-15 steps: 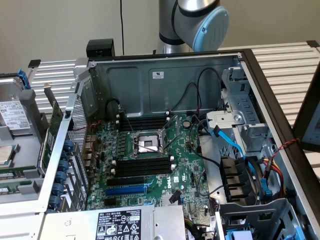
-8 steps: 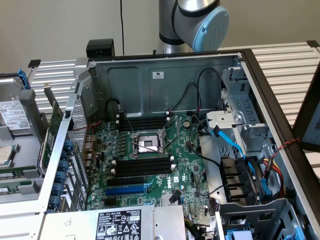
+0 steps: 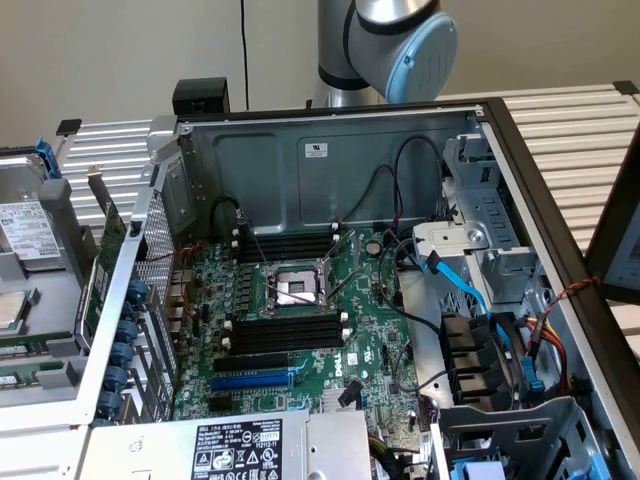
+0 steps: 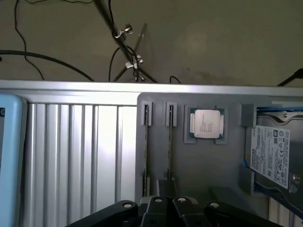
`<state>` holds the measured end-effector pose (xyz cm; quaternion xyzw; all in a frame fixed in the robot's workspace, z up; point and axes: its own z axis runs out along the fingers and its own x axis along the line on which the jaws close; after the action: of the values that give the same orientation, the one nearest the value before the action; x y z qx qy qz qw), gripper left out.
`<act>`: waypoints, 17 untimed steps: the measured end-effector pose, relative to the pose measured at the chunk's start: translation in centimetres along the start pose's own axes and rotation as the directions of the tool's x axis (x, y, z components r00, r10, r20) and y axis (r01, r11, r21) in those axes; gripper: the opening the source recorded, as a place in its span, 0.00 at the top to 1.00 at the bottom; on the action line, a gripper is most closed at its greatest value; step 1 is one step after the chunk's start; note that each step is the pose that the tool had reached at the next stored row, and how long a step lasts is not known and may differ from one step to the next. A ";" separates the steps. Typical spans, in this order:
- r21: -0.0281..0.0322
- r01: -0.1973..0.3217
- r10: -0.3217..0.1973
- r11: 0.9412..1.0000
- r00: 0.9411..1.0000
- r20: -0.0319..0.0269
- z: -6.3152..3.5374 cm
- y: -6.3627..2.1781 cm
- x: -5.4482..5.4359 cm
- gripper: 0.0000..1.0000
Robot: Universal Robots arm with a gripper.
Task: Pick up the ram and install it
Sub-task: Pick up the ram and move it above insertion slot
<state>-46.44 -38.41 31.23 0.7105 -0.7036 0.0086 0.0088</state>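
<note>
The jaws are closed tight, their black tips pressed together with nothing between them. They hang over a grey tray (image 4: 199, 165), close to one end of the ram (image 4: 170, 142). The ram is a thin stick standing on edge in a narrow slot of the tray, seen from above as a dark line. A second stick (image 4: 146, 142) stands on edge in a matching slot just beside it, parallel to it and not touching. On the ram's other side, near it, a square processor chip (image 4: 206, 124) with a silver lid lies flat in its own pocket. Beyond the chip a hard drive (image 4: 272, 156) with a white label lies in the tray. The tray rests on a ribbed metal surface (image 4: 71, 156).

At the exterior view's left the same tray sits beside an open computer case (image 3: 330, 150). Inside the case is a green motherboard (image 3: 370, 340) with an open processor socket (image 3: 295, 290) in the middle. Long black memory slots (image 3: 290, 330) stand empty on the near and far sides of the socket. The robot arm (image 3: 400, 40) rises behind the case's far wall.
</note>
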 end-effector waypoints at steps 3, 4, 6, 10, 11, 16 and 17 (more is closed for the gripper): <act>-0.008 -0.016 0.016 1.000 1.000 0.000 0.27 0.00 0.1 0.90; -0.010 -0.021 0.021 1.000 1.000 0.000 0.37 0.00 0.2 0.89; -0.016 -0.032 0.032 0.999 0.999 0.000 0.52 0.00 0.3 0.83; -0.023 -0.059 0.059 0.998 0.998 0.000 1.01 0.01 0.4 0.69; -0.023 -0.067 0.067 0.997 0.998 0.000 1.19 0.01 0.4 0.69; -0.024 -0.095 0.095 0.995 0.995 0.000 2.00 0.01 0.6 0.69; -0.024 -0.097 0.097 0.995 0.995 0.000 2.12 0.01 0.8 0.69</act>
<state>-46.44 -39.23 29.14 0.6753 -0.7373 0.0001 0.0166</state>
